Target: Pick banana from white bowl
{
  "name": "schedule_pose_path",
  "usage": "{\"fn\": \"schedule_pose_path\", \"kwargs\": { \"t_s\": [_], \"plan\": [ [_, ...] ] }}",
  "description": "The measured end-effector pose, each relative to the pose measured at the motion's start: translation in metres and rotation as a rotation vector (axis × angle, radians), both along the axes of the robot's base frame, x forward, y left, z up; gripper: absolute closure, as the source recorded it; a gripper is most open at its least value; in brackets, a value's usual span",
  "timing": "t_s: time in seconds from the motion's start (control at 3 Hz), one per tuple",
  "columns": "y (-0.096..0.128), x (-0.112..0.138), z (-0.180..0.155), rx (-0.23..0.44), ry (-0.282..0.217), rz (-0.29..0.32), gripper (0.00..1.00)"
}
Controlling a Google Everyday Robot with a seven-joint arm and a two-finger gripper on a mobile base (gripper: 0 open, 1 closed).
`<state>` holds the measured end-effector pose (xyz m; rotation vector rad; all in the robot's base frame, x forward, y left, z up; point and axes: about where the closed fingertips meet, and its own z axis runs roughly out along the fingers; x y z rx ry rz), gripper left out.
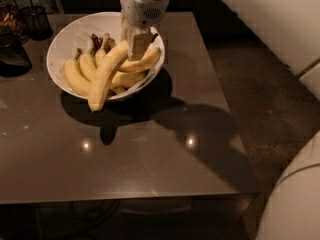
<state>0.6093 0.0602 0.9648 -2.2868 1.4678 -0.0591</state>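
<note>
The white bowl stands at the table's back left and holds several yellow bananas. The longest banana is tilted, its lower end hanging past the bowl's front rim, its upper end held in my gripper. The gripper comes down from above over the bowl's right half and is shut on that banana's upper end. Shorter bananas lie in the bowl to the left, and another lies to the right under the gripper.
The dark grey table stretches forward and right. A dark container and a dark mesh cup stand at the back left. My white arm fills the lower right corner.
</note>
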Motion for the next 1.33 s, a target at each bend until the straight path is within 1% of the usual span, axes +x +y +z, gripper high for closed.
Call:
{"fn": "schedule_pose_path", "kwargs": {
  "t_s": [0.33,0.67,1.0,1.33],
  "plan": [
    [0.003,-0.013,0.008,-0.003,-0.008,0.009,1.00],
    [0.001,-0.039,0.012,0.016,0.026,0.021,1.00],
    [0.001,-0.039,0.012,0.017,0.026,0.021,1.00],
    [-0.004,-0.056,0.009,0.023,0.046,-0.016,1.00]
  ]
}}
